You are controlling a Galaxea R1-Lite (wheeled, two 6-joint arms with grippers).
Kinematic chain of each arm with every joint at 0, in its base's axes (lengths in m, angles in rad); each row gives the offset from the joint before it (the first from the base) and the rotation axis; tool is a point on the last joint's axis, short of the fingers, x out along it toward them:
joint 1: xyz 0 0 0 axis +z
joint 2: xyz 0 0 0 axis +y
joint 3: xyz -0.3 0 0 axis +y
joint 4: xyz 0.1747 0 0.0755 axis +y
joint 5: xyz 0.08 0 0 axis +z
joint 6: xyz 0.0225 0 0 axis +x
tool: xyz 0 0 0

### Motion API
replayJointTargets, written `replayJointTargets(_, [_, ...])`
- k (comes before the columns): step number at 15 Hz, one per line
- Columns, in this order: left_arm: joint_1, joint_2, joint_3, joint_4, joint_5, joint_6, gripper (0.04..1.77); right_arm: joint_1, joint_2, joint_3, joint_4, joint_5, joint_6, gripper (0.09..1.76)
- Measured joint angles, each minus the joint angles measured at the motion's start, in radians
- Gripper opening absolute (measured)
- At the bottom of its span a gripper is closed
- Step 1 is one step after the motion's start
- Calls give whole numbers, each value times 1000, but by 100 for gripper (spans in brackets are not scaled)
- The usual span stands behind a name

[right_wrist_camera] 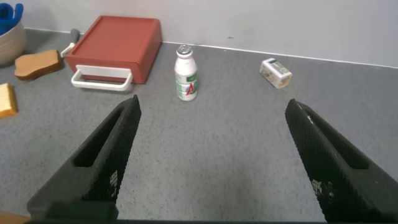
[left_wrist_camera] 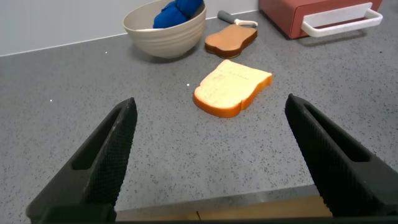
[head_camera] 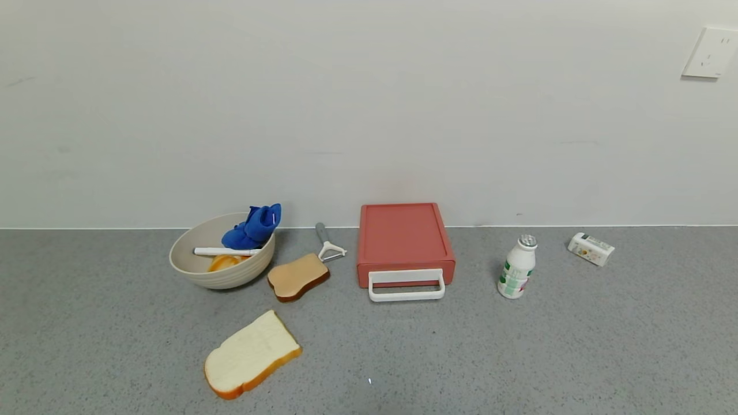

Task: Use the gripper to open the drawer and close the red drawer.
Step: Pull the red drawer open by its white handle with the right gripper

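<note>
Drawer shut, both arms held back from it.

Your drawer (head_camera: 405, 242), a flat coral plastic box with a white loop handle (head_camera: 406, 285), sits mid-tabletop (head_camera: 519, 357) against the wall, between a brown bread slice (head_camera: 298, 277) and a small bottle (head_camera: 517, 267). Left end effector (left_wrist_camera: 211, 158) and right end effector (right_wrist_camera: 214, 158) hover well up and near you, jaws spread, empty. The box looks light and smooth: pull off-centre and you may drag it whole, or clip the bottle.
</note>
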State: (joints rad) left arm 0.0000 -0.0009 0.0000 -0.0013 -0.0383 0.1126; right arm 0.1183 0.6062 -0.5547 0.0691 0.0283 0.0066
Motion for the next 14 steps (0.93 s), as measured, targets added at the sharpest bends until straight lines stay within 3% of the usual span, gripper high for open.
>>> replayJointTargets(14, [0,0,0,0,0,0,172,0,0,0,0,0,0,171])
